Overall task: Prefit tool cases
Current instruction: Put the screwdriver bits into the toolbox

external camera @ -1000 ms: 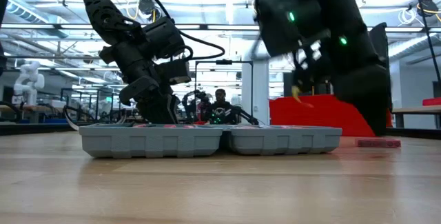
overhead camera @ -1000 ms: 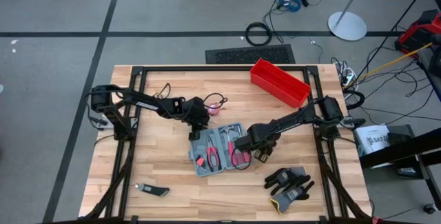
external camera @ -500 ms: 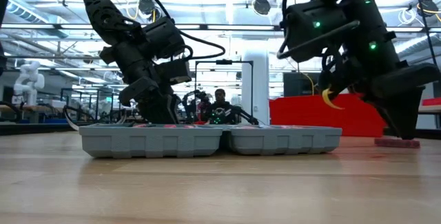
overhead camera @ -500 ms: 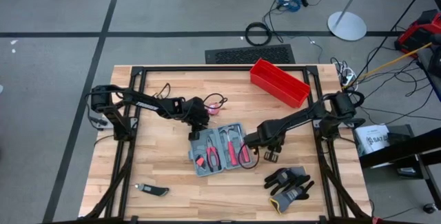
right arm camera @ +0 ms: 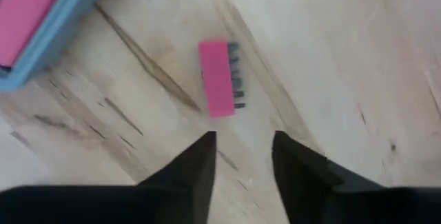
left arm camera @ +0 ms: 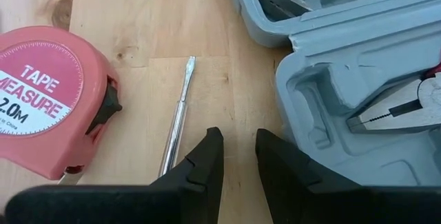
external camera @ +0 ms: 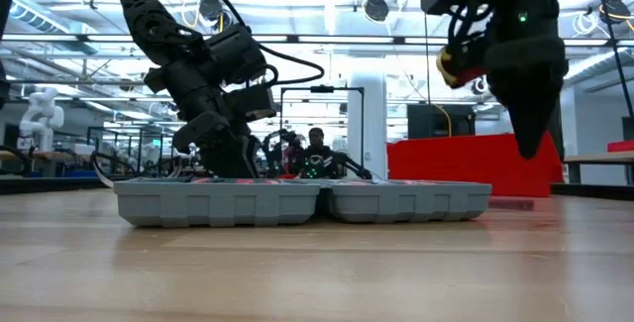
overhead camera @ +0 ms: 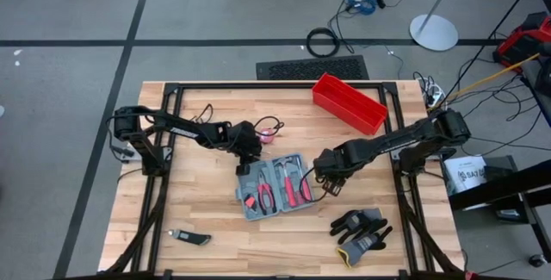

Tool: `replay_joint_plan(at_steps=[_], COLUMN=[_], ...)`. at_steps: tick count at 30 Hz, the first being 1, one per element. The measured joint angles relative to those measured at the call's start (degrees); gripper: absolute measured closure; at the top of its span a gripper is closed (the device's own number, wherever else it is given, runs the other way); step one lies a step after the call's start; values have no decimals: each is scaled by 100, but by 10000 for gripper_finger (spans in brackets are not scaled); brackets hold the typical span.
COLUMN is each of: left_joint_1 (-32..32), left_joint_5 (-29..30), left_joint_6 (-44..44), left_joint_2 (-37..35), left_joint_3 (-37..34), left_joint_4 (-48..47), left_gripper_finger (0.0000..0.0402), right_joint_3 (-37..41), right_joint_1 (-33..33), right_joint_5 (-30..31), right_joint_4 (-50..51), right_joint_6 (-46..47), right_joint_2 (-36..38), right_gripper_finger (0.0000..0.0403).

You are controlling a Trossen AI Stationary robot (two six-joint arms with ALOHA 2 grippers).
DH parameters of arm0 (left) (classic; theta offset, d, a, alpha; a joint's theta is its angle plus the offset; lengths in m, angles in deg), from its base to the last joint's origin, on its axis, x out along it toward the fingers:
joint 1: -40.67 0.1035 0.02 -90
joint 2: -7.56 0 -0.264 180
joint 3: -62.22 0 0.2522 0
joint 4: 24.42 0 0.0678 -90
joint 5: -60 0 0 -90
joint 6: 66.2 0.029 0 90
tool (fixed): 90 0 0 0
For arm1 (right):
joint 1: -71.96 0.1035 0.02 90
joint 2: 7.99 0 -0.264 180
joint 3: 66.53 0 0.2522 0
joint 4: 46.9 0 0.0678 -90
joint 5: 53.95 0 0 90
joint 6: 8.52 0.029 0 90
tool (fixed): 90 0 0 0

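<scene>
The grey-blue tool case lies open on the wooden table, both halves flat on their backs, with red-handled pliers and a pink-handled tool in its slots. My left gripper stands open at the case's far left corner, slanting down. Bare table shows between its fingers, and a loose screwdriver shaft lies just beside them. My right gripper is open and points straight down, raised above the table off the case's right end. A small pink bit holder lies on the wood below it.
A pink tape measure lies beside my left gripper. A red open bin stands at the far right. Black gloves lie at the near right and a utility knife at the near left.
My right gripper first dropped to the table beside the case's right end. It has since risen clear of the table, drawn back a little toward the right edge and tipped until it points straight down.
</scene>
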Motion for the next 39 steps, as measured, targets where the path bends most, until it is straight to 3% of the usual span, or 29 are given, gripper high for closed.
replay_joint_plan(at_steps=[6,13,18,24,31,39], left_joint_1=[1,1,0,-1,-1,1], left_joint_5=[9,15,49,71,98,120], left_joint_6=[2,4,0,-29,-44,-46], left_joint_2=[0,-2,-2,-2,-2,-2], left_joint_3=[0,2,4,4,4,7], left_joint_4=[8,4,8,27,109,163], left_gripper_finger=[308,308,308,308,308,308], right_joint_3=[87,826,1087,1131,1197,2062], right_joint_1=[-2,-6,-2,31,237,569], right_joint_5=[256,307,195,218,632,632], right_joint_4=[-497,-1652,-2021,-2361,-2855,-5110], right_joint_6=[-333,-87,354,667,1579,2981], right_joint_2=[-113,-515,-661,-622,-334,362], right_gripper_finger=[210,199,233,350,355,356])
